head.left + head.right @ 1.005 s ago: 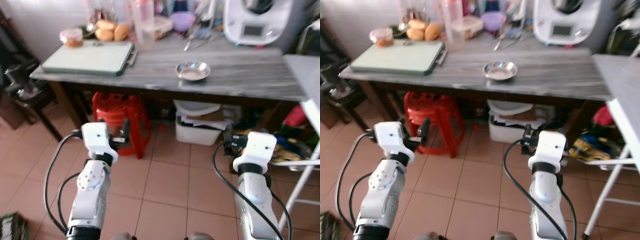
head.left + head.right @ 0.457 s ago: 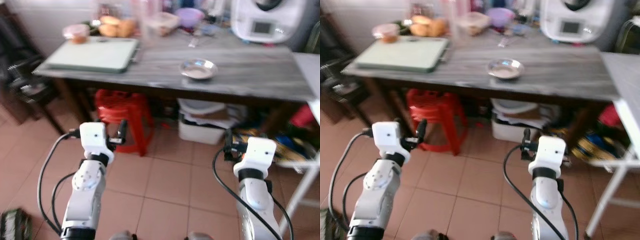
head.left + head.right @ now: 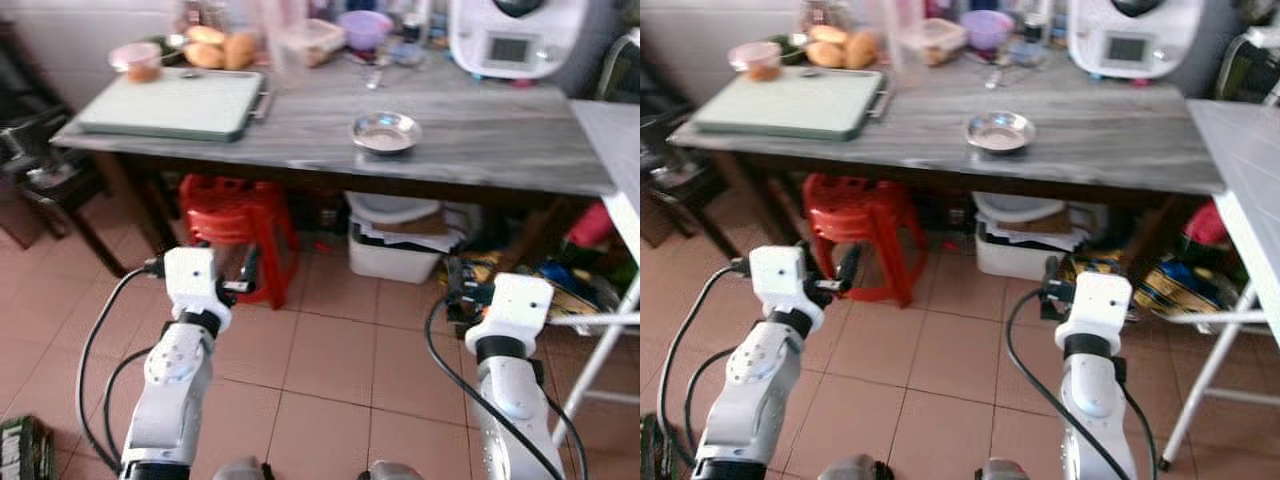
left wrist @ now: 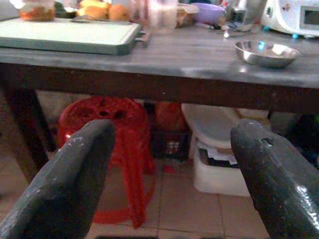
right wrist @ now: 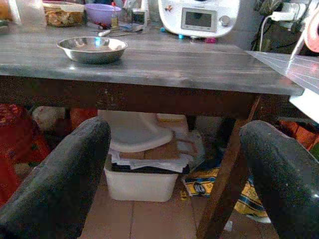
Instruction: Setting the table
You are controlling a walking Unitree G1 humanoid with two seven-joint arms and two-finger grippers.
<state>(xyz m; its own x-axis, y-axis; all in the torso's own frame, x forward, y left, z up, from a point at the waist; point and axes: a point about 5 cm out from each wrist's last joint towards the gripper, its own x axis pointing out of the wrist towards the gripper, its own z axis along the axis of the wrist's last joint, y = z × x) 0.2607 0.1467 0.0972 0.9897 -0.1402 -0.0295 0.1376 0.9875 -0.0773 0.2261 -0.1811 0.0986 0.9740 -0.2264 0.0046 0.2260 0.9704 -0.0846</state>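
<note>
Left eye view shows both arms raised before the counter [image 3: 500,150], short of it. Left hand [image 4: 169,164] and right hand [image 5: 174,169] are spread wide, empty, facing a steel bowl [image 3: 386,132] on top.

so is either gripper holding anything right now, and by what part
Nothing is held. The left gripper and right gripper are both open and empty, held low in front of the grey wooden table, short of the round steel bowl.

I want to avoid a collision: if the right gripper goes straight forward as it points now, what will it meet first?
Probably the dark front edge of the grey table: the right gripper, fingers open, points below the tabletop, toward the white bin underneath. Depth is unclear.
</note>
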